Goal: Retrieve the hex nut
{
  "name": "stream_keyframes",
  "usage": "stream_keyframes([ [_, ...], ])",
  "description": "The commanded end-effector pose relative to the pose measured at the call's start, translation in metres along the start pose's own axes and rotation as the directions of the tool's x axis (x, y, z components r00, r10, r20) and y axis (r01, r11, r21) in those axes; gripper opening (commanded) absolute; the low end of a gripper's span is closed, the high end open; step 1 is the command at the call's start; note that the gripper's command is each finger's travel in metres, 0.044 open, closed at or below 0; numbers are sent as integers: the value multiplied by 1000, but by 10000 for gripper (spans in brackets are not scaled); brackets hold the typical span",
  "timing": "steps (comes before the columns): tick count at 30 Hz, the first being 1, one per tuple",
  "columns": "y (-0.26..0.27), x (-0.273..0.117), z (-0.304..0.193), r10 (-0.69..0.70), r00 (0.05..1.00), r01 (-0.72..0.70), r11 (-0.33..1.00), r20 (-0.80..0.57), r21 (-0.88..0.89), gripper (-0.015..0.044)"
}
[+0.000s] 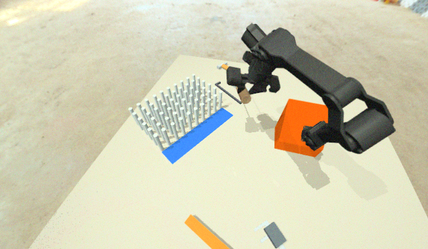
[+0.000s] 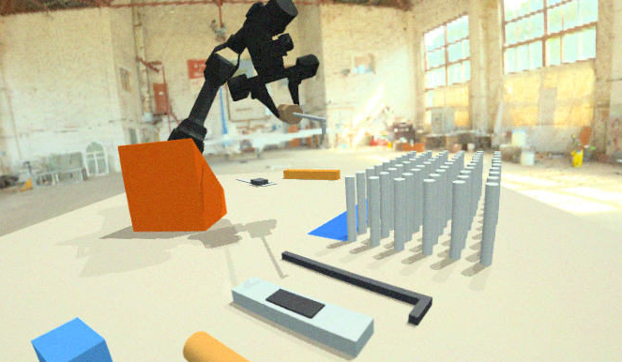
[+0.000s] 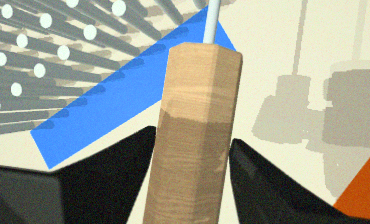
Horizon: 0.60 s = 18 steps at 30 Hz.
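Note:
My gripper (image 1: 244,91) (image 2: 287,110) (image 3: 193,140) is shut on the wooden handle (image 2: 290,113) (image 3: 198,90) of a hook tool and holds it well above the table. Its thin metal rod (image 2: 310,116) (image 3: 212,22) points away from the fingers, with a short bent tip (image 2: 324,128) turned down in the exterior view. The grey metal spacers (image 1: 159,142) (image 2: 490,225) stand upright in rows, apart from the tool. The blue taped strip (image 1: 199,133) (image 2: 333,227) (image 3: 121,95) lies along their front and looks bare where it shows. The hex nut cannot be made out among the spacers.
A black L-shaped bar (image 1: 229,93) (image 2: 355,277) lies beside the spacers. Near it are a pale block (image 2: 251,291), a hammer (image 1: 224,66) and a blue cube (image 2: 68,339). A large orange block (image 1: 299,119) (image 2: 162,188) stands near the arm. An orange bar (image 1: 205,229) (image 2: 311,174) lies farther off.

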<state>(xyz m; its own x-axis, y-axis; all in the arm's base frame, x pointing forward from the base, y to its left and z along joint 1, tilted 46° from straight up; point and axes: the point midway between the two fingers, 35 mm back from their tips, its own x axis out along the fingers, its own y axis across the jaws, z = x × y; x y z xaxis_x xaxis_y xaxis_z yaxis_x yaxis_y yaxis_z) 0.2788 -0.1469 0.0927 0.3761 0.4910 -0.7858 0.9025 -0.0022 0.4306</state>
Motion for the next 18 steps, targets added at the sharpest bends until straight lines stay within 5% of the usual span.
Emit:
stream_keyframes([
  [1, 6, -5, -25, 57, 998, -59, 990, -19, -129, 0],
  [18, 9, -10, -113, 212, 966, -259, 811, -150, -524, 0],
])
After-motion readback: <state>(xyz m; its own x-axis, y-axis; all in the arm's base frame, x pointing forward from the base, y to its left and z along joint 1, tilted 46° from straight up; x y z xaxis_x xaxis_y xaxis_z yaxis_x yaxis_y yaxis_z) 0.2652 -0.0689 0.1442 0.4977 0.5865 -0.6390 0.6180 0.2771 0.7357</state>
